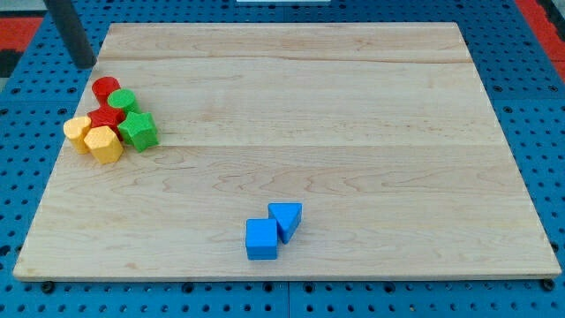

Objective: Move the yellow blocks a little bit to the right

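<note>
Two yellow blocks lie at the view's left: a yellow block (78,132) at the far left and a yellow hexagonal block (104,144) just right of and below it, touching. They sit in a tight cluster with a red cylinder (106,88), a red block (106,117), a green cylinder (123,101) and a green star-like block (138,130). My tip (86,64) is at the view's top left, just off the board's left edge, above the cluster and apart from every block.
A blue cube (261,239) and a blue triangular block (286,218) touch each other near the view's bottom centre. The wooden board (353,115) lies on a blue perforated table.
</note>
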